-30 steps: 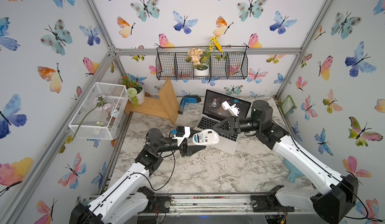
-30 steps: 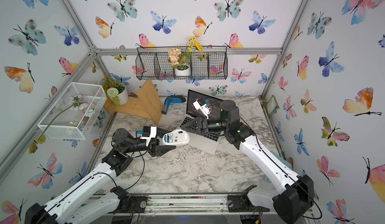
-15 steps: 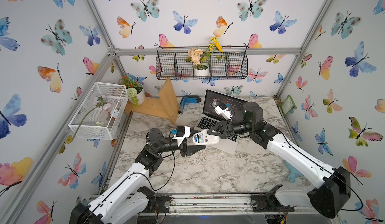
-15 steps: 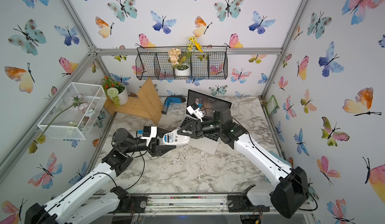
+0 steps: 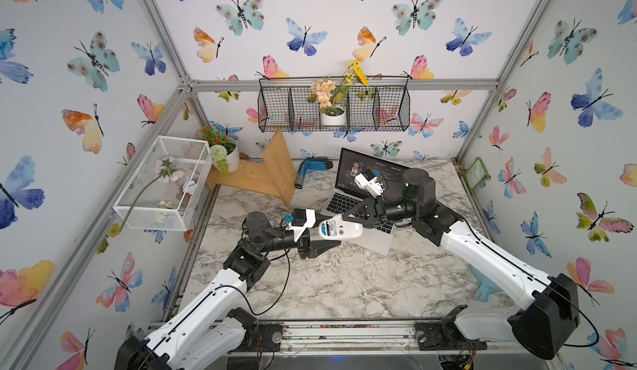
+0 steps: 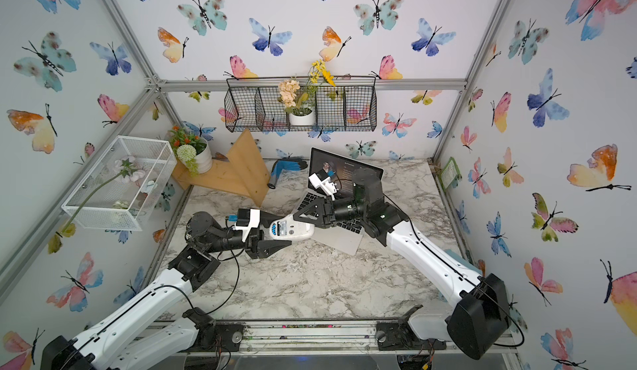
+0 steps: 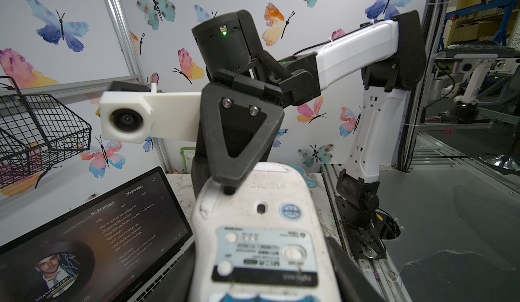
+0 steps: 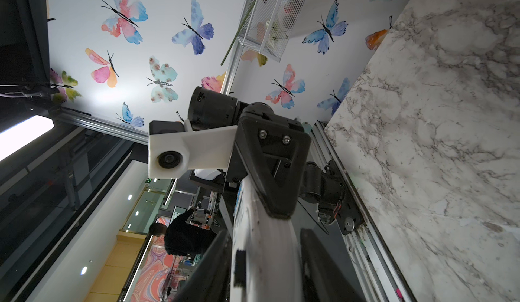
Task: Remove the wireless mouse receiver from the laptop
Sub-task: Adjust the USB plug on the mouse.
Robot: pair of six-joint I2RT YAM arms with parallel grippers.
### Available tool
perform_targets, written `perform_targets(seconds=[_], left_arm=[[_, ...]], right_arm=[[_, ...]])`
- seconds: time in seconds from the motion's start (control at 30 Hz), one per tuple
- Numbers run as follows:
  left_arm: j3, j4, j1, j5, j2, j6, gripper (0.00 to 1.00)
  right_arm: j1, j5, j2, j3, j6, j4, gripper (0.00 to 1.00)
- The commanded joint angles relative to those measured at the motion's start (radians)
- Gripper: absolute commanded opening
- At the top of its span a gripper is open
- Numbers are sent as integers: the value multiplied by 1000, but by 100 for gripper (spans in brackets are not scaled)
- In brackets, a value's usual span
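Risking a mouse (image 5: 346, 230) pulled loose near the laptop (image 5: 344, 201)
Grasped by left hand (image 5: 331, 233); straddled by right hand (image 5: 350, 221), clench not discernible.

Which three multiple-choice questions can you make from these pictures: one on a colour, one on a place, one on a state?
1. What colour are the keys of the laptop? A black; B white; C blue.
2. Where is the white mouse? A on the laptop's keys; B under the laptop; C held in the left gripper.
3. How is the laptop? A shut; B open, screen showing text; C open, screen blank.
Answers: 1 A, black in both top views. 2 C, the gripper holds it raised. 3 B, the left wrist view shows a portrait and text.
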Motion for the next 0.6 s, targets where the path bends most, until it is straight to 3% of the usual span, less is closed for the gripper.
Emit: perform_targets(seconds=[0.0, 0.3, 0.33, 0.47, 0.53, 0.57], left_arm=[[-4, 8, 4, -9, -23, 10, 0], [-7, 15, 3, -8, -22, 14, 0], [-8, 16, 3, -8, -22, 13, 0], [-8, 15, 3, -7, -21, 12, 0], [-8, 15, 3, -6, -21, 11, 0], [-7, 16, 3, -6, -21, 12, 0]], right_arm=[[3, 11, 7, -3, -6, 9, 38], [3, 16, 15, 0, -15, 7, 16], [3, 17, 16, 1, -17, 8, 19], [3, 19, 11, 14, -12, 21, 49], [3, 20, 11, 21, -8, 31, 52], [3, 19, 11, 21, -7, 31, 49]])
